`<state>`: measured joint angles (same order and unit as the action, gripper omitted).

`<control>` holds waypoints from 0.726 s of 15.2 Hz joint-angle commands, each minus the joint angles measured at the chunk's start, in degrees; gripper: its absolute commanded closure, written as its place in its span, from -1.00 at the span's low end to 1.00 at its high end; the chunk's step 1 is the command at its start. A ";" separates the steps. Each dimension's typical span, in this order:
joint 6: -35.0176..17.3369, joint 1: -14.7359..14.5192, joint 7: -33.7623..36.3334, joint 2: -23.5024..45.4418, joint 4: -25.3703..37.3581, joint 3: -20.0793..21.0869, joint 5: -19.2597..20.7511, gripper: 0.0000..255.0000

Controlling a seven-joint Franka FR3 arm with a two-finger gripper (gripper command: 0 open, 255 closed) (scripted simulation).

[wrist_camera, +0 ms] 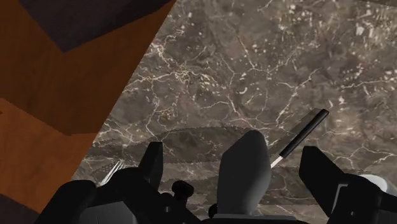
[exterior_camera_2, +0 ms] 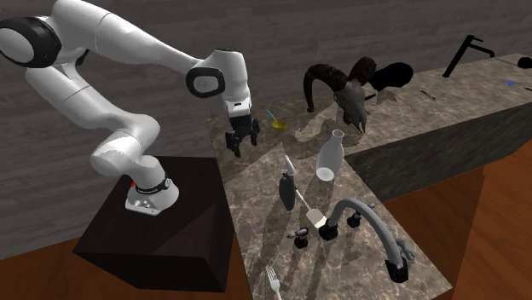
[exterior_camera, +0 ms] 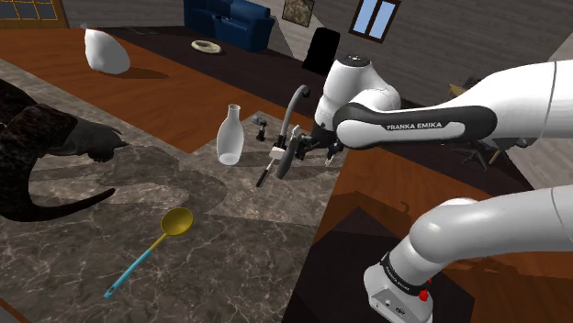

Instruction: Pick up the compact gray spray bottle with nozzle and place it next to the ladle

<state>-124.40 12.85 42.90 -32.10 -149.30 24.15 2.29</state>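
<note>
- Gripper (exterior_camera_2: 242,147) is released: in the wrist view I see its two black fingers (wrist_camera: 153,164) spread wide, clasping nothing.
- Between those fingers, touching neither, I see the gray spray bottle (wrist_camera: 245,168), with a gap on each side.
- I read the bottle as upright on the dark marble counter (exterior_camera_2: 256,230), a little in from the edge that runs along the stand (exterior_camera_2: 162,239). The hand is raised over that edge.
- Just beside the bottle, farther from that edge, stands a white vase (exterior_camera_2: 330,158).
- Next I see a black-handled utensil (wrist_camera: 306,129) lying between the bottle and the faucet (exterior_camera_2: 375,230), and a fork (exterior_camera_2: 273,281) near the counter's end.
- Well apart from the bottle lies the ladle (exterior_camera: 174,223), yellow bowl and blue handle, toward the horned skull (exterior_camera_2: 341,89).
</note>
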 commanded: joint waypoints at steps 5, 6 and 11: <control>-11.13 12.71 26.08 13.05 4.22 12.87 12.16 -1.00; -12.01 15.40 31.17 15.61 5.56 15.23 15.58 -1.00; -9.62 25.65 59.14 31.12 14.71 23.89 38.00 -1.00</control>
<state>-134.91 36.97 95.30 -4.10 -136.27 46.69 35.01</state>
